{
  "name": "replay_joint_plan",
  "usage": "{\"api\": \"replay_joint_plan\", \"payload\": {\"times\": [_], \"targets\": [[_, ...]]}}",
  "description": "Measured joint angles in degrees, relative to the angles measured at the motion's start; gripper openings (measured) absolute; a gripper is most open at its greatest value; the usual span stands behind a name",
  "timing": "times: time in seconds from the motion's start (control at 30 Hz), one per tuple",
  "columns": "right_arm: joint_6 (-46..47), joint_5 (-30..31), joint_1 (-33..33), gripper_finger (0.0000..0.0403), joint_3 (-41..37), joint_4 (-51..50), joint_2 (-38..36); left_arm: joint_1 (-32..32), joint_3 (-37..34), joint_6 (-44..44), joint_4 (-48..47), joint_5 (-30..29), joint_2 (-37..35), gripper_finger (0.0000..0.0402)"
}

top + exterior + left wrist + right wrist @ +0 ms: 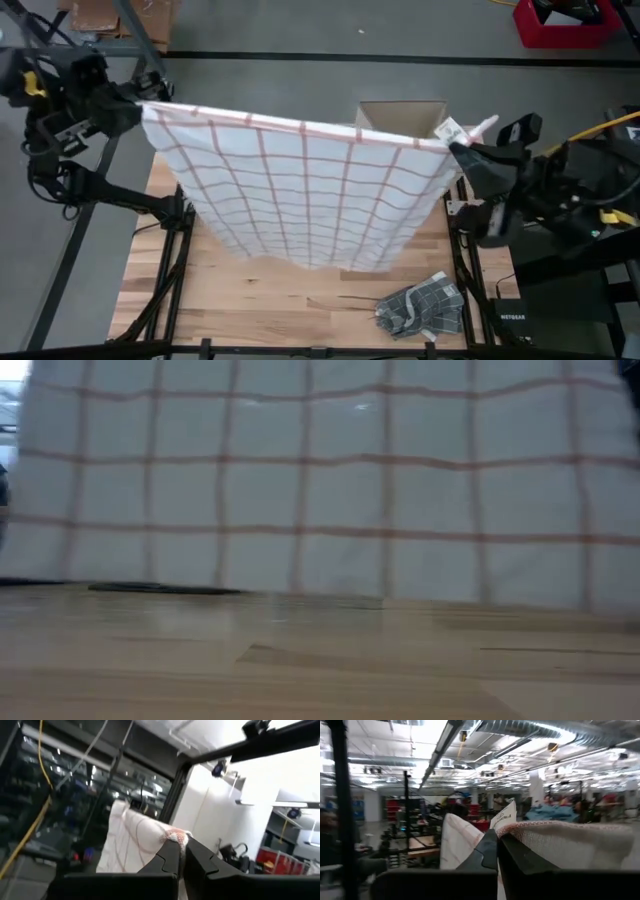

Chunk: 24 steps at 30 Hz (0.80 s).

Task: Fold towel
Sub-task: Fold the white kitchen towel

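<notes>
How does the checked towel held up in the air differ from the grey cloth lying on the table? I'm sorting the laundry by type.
The checked towel is white with red grid lines; the grey cloth is grey with a pale grid. The towel hangs spread wide, a top corner pinched in the left claw and the other in the right claw; the grey cloth lies crumpled on the table, untouched. The towel looks far larger. Both are checked fabrics.

Your left gripper (181,851) has its fingers (165,862) pinched tight on a bunched corner of the towel (135,840), white with red checks, hanging away toward dark framing and a yellow cable (30,827).
</notes>
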Motion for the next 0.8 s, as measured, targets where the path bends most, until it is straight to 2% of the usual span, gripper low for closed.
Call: {"api": "replay_joint_plan", "payload": {"times": [0.3,0.5,0.63,0.8], "targets": [[13.01,-0.64,2.63,0.0005,-0.45,-5.07,0.01,-10.7,0.02,-0.43,-1.22,-2.38,4.24,0.0],[15.51,-9.82,2.47,0.0005,-0.5,-5.08,0.31,-18.4,0.0,1.86,5.07,-5.53,6.12,0.0],[16.24,-11.23,2.5,0.0005,-0.5,-5.1,0.35,-22.86,-0.04,2.9,10.29,-6.38,6.47,0.0],[18.7,-14.31,2.45,0.0005,-0.55,-5.25,0.4,-27.04,-0.04,6.57,11.52,-8.92,6.2,0.0]]}}
